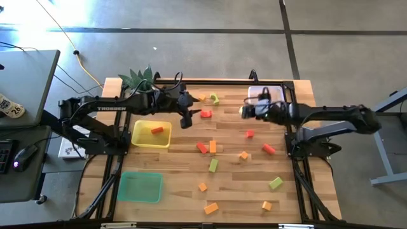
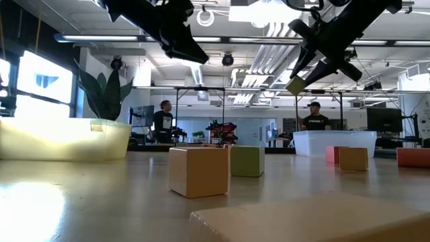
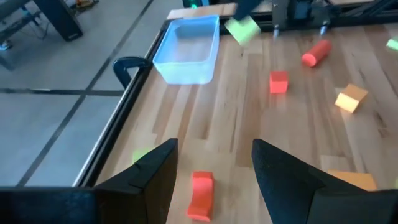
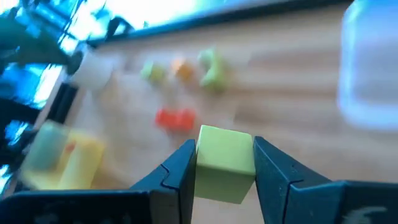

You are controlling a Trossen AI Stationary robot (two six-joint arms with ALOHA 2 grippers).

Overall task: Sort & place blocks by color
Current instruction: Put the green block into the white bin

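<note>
Light green cube block (image 4: 225, 160) sits clamped between the right gripper's (image 1: 242, 112) fingers, lifted off the wooden table (image 1: 235, 184), just at nine o'clock of the clear plastic tray (image 1: 266, 93). At the table's eleven o'clock the left gripper (image 3: 214, 165) hangs spread and empty above a red oblong block (image 3: 201, 195).

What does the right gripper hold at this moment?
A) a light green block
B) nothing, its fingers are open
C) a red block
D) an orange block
A: in the right wrist view the right gripper has its two fingers pressed on both sides of a light green block, and the low view shows the same block lifted clear of the table.
</note>
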